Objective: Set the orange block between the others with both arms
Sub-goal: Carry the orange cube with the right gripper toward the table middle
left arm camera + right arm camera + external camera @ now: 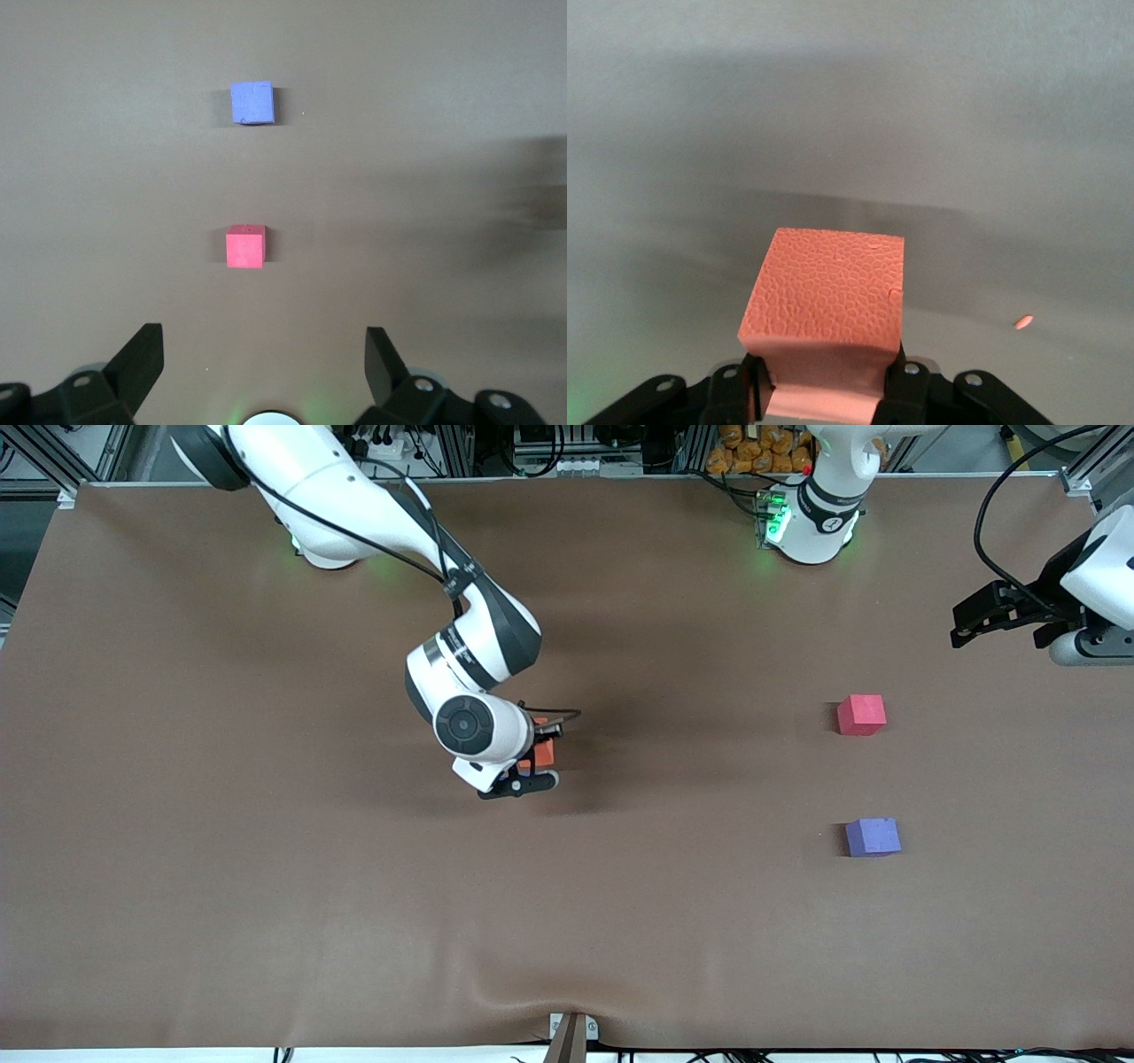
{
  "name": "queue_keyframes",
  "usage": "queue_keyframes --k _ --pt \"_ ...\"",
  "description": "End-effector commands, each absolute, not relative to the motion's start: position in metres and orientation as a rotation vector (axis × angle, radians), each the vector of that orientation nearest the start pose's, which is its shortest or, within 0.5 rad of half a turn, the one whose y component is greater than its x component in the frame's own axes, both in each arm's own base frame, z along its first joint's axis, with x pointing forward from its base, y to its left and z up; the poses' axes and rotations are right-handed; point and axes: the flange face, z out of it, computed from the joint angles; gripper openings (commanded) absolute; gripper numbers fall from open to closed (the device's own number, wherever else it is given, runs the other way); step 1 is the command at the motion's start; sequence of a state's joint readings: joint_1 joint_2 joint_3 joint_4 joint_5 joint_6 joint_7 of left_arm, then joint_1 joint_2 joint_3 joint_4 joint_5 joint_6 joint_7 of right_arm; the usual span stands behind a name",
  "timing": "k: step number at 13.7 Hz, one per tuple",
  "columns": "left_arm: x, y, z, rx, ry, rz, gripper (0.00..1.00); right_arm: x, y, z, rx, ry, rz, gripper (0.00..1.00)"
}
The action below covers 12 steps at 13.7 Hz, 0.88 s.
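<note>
A small matte purple-blue foam cube (873, 837) lies nearest the camera, a matching red-pink cube (861, 715) farther. Over mid-table, the right gripper (532, 766) pinches the light, squashy orange foam block (542, 753) by opposite faces. The left gripper (997, 613) waits, jaws wide and empty, above its table end.

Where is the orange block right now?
The orange block is pinched in the right gripper over the middle of the table, well away from the red-pink cube and purple-blue cube at the left arm's end.
</note>
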<state>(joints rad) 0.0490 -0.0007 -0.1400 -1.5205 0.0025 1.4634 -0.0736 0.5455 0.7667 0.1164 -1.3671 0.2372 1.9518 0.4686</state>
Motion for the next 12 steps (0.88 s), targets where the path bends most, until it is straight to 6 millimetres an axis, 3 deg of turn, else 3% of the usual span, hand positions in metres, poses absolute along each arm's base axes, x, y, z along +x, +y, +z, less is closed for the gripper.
queue_keyframes --k 1,4,5,7,8,11,12 --pt "0.540 -0.046 0.646 -3.126 0.037 0.061 1.00 0.567 0.470 0.236 -2.964 0.107 0.479 0.00" --pt "0.540 -0.049 0.645 -3.126 0.020 0.063 1.00 0.562 0.482 0.225 -2.966 0.111 0.466 0.04" --pt "0.540 -0.049 0.644 -3.125 0.020 0.068 1.00 0.560 0.482 0.222 -2.966 0.077 0.473 0.34" --pt "0.540 -0.048 0.645 -3.126 0.018 0.063 1.00 0.547 0.493 0.218 -2.987 0.001 0.468 0.82" --pt "0.540 -0.048 0.644 -3.126 0.018 0.065 1.00 0.543 0.498 0.221 -2.998 -0.021 0.453 1.00" --pt "0.542 -0.053 0.643 -3.126 0.025 0.063 1.00 0.559 0.484 0.254 -2.993 -0.003 0.410 1.00" --pt "0.543 -0.054 0.642 -3.127 0.028 0.053 1.00 0.574 0.462 0.280 -2.989 0.038 0.420 1.00"
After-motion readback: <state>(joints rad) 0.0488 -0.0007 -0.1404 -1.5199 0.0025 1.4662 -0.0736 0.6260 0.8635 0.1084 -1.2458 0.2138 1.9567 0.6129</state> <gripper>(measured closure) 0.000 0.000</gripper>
